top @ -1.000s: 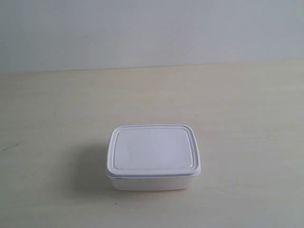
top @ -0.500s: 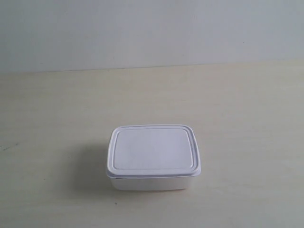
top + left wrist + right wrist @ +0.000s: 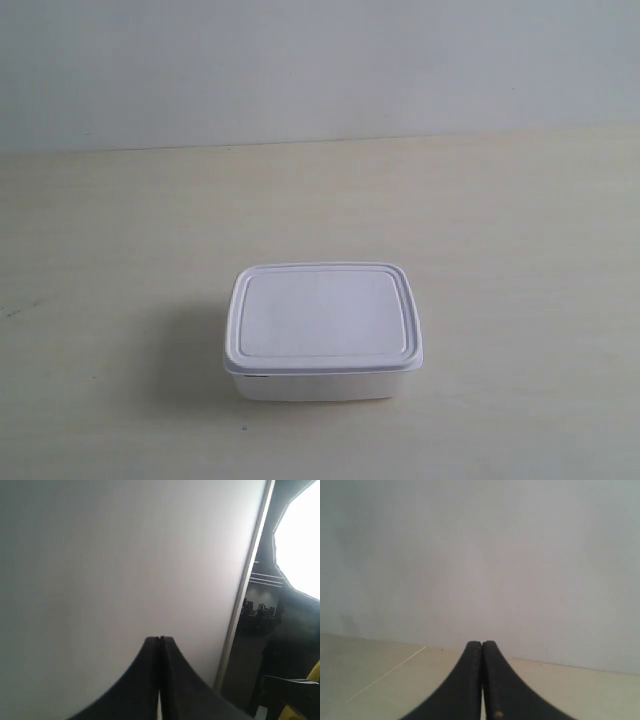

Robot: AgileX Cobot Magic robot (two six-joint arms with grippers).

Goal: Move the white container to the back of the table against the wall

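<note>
Exterior view: the white container (image 3: 322, 325) sat lid on near the front edge of the table (image 3: 500, 220), about midway across, its long side running parallel to the back edge. A wide strip of bare table lay between it and the wall (image 3: 320, 70). Neither arm showed up here, so I couldn't tell which one was nearer.

Left wrist view: the left tool (image 3: 160, 640) had its fingers pressed together, holding nothing, pointed at a pale panel (image 3: 100, 555). No container in sight.

Right wrist view: the right tool (image 3: 482, 643) was also pinched together and empty, aimed at the wall over the table's back edge. My guess is the container was somewhere behind or under both.
</note>
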